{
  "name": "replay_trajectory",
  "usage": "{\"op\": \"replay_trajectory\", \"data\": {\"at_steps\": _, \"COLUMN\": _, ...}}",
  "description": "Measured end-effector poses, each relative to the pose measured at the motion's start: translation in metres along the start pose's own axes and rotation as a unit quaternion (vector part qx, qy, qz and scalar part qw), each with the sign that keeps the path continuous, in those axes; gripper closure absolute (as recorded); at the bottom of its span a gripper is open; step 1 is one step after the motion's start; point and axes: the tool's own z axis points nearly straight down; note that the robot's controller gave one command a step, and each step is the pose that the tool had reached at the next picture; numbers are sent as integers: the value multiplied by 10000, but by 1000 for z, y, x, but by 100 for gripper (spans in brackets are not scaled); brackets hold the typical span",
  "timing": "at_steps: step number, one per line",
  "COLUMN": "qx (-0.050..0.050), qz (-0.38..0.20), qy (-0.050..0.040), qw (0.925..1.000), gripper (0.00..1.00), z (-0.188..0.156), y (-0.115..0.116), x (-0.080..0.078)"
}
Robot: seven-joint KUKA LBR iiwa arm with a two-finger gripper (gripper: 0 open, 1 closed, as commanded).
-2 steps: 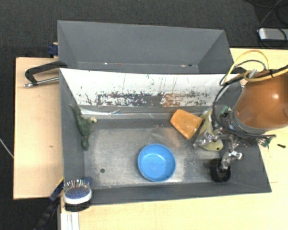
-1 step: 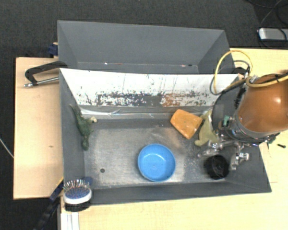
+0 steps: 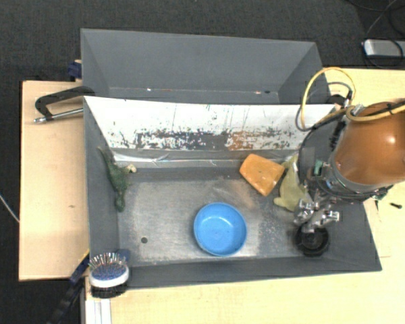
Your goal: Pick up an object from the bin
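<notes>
The gripper [image 3: 315, 219] is hanging over a black round object [image 3: 313, 244] near the grey metal bin's [image 3: 155, 208] right wall. Its opening is impossible to tell.

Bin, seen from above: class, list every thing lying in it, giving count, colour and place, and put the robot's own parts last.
bin: one, grey metal, holding the things below
bowl: one, blue, on the floor near the front middle
block: one, orange, perhaps a sponge, by the back wall, right of middle
toy lizard: one, green, along the left wall
lump: one, pale yellow, between the block and the arm, partly hidden
round thing: one, black, front right corner, just below the gripper
arm: one, orange cover, reaching in from the right
gripper: one, metal, over the round thing
</notes>
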Motion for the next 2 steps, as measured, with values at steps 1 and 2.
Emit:
{"op": "replay_trajectory", "data": {"at_steps": 1, "qx": -28, "qz": 29, "qy": 30, "qw": 10000, "gripper": 100, "z": -94, "y": 9, "x": 4}}
{"op": "replay_trajectory", "data": {"at_steps": 2, "qx": -39, "qz": -1645, "qy": 10, "qw": 9864, "gripper": 100, "z": -184, "y": -84, "x": -25}}
